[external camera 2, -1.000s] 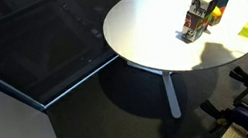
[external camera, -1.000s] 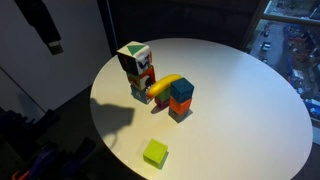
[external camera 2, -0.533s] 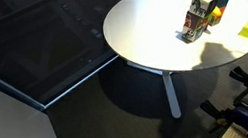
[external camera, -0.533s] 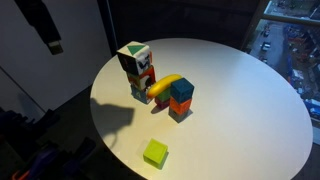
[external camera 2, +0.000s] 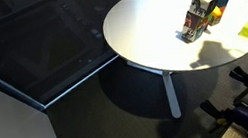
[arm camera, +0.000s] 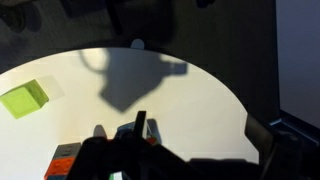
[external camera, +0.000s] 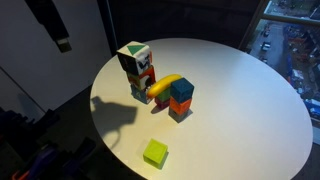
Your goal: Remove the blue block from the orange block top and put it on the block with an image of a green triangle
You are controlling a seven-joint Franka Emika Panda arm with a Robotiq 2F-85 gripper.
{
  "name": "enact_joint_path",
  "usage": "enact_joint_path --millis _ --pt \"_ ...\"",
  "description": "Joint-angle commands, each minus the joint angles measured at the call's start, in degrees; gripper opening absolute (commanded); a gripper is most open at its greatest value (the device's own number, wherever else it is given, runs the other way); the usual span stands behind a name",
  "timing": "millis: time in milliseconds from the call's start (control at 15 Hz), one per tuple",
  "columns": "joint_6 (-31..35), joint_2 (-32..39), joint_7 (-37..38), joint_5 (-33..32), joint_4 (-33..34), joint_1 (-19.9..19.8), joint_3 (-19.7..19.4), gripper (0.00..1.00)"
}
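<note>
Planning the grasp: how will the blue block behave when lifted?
The blue block looks rigid and flat-sided, so probably easy to pinch. It sits on the orange block, so a sideways nudge could slide it off. The yellow piece beside it may shift.

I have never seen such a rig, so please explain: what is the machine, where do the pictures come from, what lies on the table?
The machine is one robot arm ending in a pincer, dark at the upper left in an exterior view. Two cameras stand in the room; a third sits on the wrist and looks down from there. On the round white table: a stack of picture blocks, whose top block shows a green triangle; a blue block on an orange block; a yellow curved object beside them; a lime block apart. The pincer holds nothing; it is fully open.
</note>
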Motion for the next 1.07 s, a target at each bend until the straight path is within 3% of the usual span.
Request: enact_joint_path --millis 0,333,667,1000 --pt "3.32 3.39 3.03 0.22 3.45 -1.38 2.00 1.00" --pt "8.42 8.52 8.69 -2.08 9.28 -3.30 3.77 1.00" --pt "8.44 14.04 14.35 -8.01 16.45 -5.72 4.86 1.00" --pt "7.93 18.62 12.70 -11.01 22.01 -5.84 3.83 1.00"
